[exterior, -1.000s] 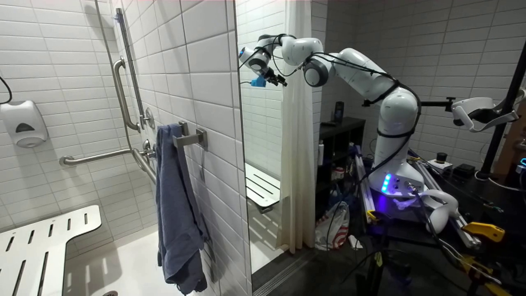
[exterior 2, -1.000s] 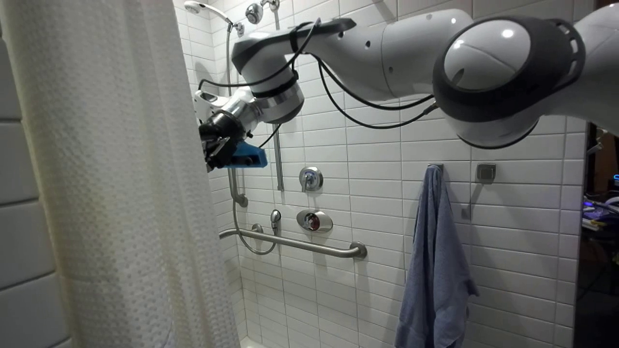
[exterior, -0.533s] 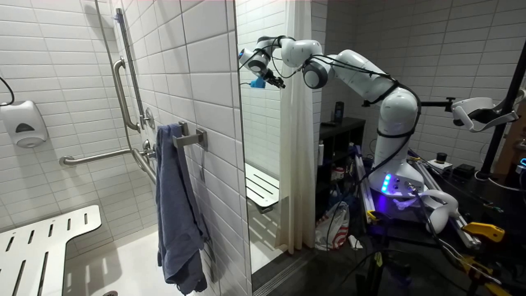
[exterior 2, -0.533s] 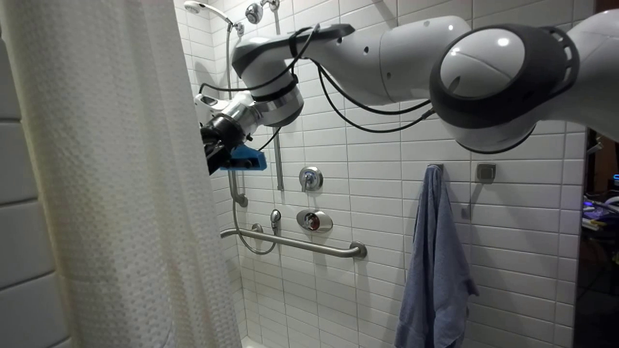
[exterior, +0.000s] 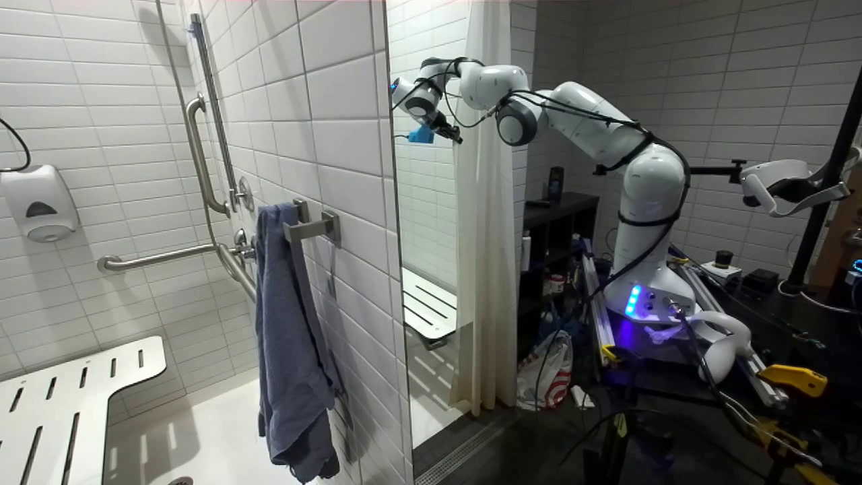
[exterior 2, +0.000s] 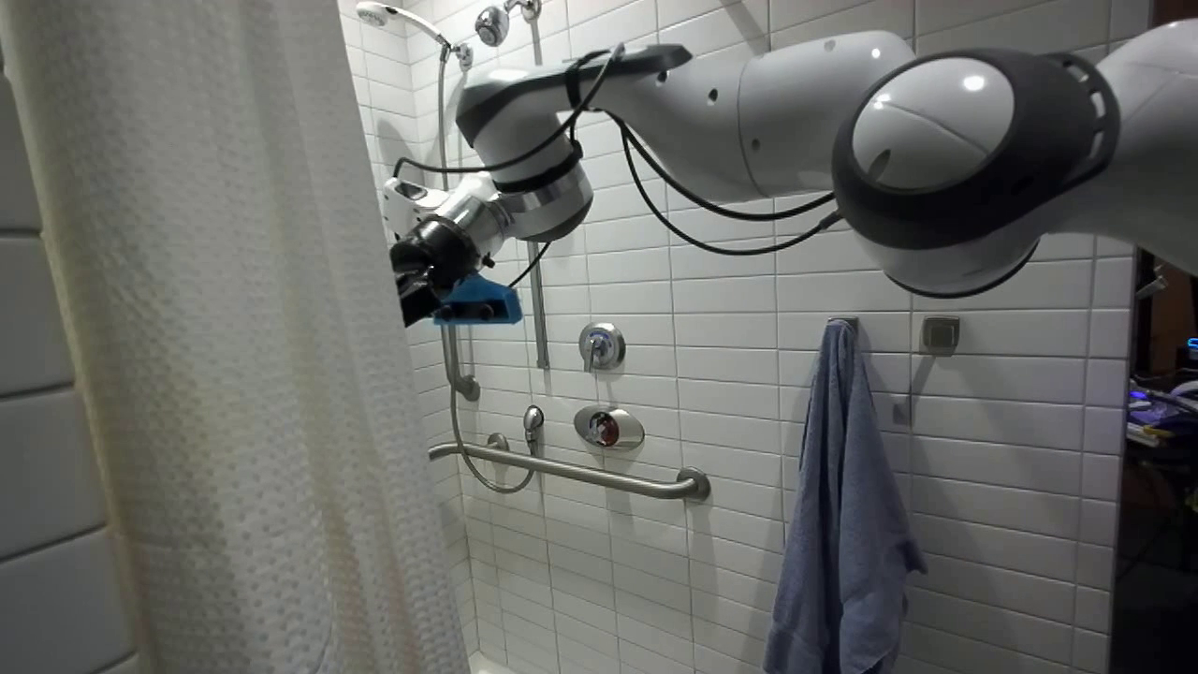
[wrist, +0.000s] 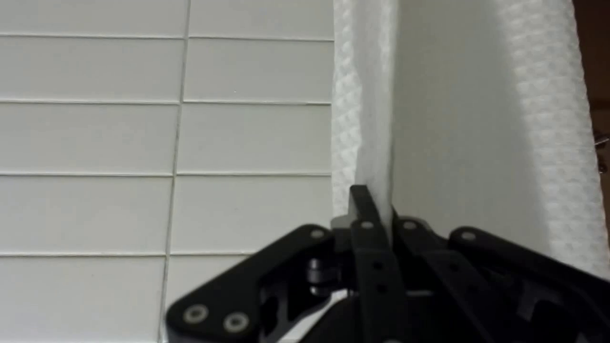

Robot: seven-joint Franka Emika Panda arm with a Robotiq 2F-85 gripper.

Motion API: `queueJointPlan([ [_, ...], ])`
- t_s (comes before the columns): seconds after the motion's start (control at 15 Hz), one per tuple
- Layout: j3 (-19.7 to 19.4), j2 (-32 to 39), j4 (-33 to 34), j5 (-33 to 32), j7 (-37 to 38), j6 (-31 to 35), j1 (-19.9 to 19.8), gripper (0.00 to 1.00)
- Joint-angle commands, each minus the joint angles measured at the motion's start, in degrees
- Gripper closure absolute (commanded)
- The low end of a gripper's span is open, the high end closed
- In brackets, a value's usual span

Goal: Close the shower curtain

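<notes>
The shower curtain (exterior: 486, 269), a tall cream-white sheet with vertical folds, hangs bunched at the far side of the shower opening. In an exterior view its textured face (exterior 2: 225, 328) fills the left side and hides my fingertips. My gripper (wrist: 381, 207) is at the curtain's edge, its jaws shut with a fold of fabric (wrist: 376, 143) between them in the wrist view. From outside, the gripper (exterior: 458, 139) sits high on the curtain's shower-side edge, angled downward. The lower part of the curtain hangs free to the floor.
A blue-grey towel (exterior: 293, 337) hangs from a hook on the tiled partition wall (exterior: 347, 162). A slatted bench (exterior: 431, 303) is inside the shower, and a grab bar (exterior 2: 599, 477) runs along its wall. A black shelf (exterior: 562, 209) stands behind the curtain.
The jaws have gone from open to shut on the curtain's edge. My gripper has dipped slightly and moved a little toward the shower, and the curtain's edge has shifted slightly with it.
</notes>
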Motion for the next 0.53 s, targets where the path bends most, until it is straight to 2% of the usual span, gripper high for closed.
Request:
queueJointPlan([
  [0.0, -0.48, -0.40, 0.75, -0.17, 2.53, 0.28, -0.14, 1.00],
  [0.47, -2.98, -1.65, 0.76, -2.11, 6.83, 2.45, 0.14, 1.00],
])
